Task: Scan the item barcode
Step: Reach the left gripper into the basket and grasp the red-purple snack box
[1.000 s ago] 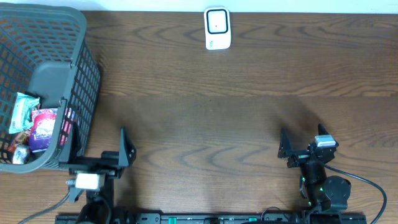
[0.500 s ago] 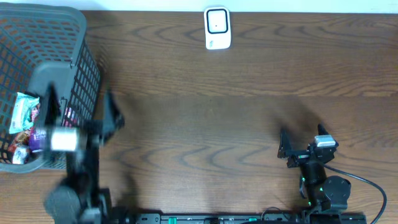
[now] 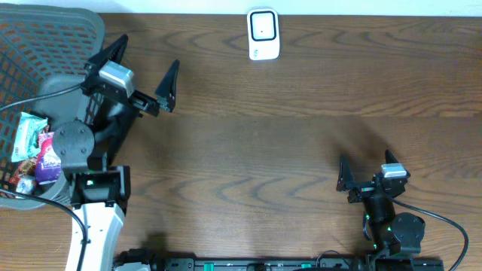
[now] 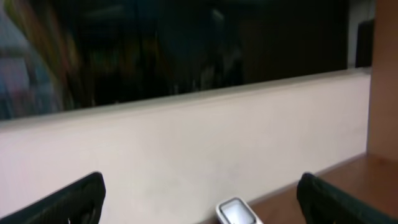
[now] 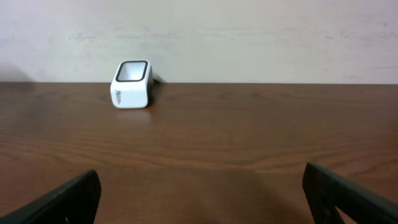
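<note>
Left gripper (image 3: 149,53): over the far-left part of the table (image 3: 263,150), just beside the right wall of the grey mesh basket (image 3: 45,26); fingers spread wide, nothing between them.
Right gripper (image 3: 366,159): low at the near right of the table; fingers wide apart, empty.
Items: snack packets (image 3: 34,147) lie inside the basket, untouched (barcodes not legible).
Scanner (image 3: 263,34): white, at the centre of the table's far edge, well apart from both grippers and the basket.
Left wrist view: blurred; only the scanner's top shows at the bottom edge.
</note>
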Tool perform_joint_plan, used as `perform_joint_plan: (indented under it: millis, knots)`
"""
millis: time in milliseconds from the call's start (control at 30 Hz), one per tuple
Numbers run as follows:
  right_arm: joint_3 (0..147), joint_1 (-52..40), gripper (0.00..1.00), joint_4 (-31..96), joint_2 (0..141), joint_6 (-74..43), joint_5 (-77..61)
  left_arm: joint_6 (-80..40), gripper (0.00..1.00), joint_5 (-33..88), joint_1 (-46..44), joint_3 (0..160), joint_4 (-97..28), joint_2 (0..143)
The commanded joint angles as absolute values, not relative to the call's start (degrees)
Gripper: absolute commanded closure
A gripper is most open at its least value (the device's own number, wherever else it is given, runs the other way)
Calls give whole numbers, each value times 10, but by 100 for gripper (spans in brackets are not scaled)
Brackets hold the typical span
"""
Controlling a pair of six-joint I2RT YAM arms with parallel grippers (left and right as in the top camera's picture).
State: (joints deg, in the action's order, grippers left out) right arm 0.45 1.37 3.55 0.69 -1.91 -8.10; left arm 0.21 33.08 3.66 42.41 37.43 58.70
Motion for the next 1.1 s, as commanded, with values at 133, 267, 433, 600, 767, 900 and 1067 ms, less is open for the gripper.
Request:
perform_joint_plan:
  millis: [133, 267, 433, 600, 767, 900, 1067]
  knots:
    - [3, 22, 1, 37, 4, -23, -81, 112, 2, 243, 54, 785, -125, 673]
    - [3, 22, 1, 37, 4, -23, -81, 164, 2, 276, 55, 907, -289, 729]
    - [3, 22, 1, 37, 4, -23, -81, 54, 3, 86, 55, 925, -258, 750]
    - [3, 22, 1, 37, 4, -23, -81, -53, 2, -3, 112, 1010, -311, 793]
    - [3, 22, 1, 37, 4, -23, -81, -185, 2, 41, 237, 1124, -407, 878]
    - [3, 22, 1, 37, 4, -23, -81, -236, 2, 192, 294, 1128, -383, 921]
    - [3, 22, 1, 37, 4, -23, -81, -237, 2, 227, 310, 1128, -392, 962]
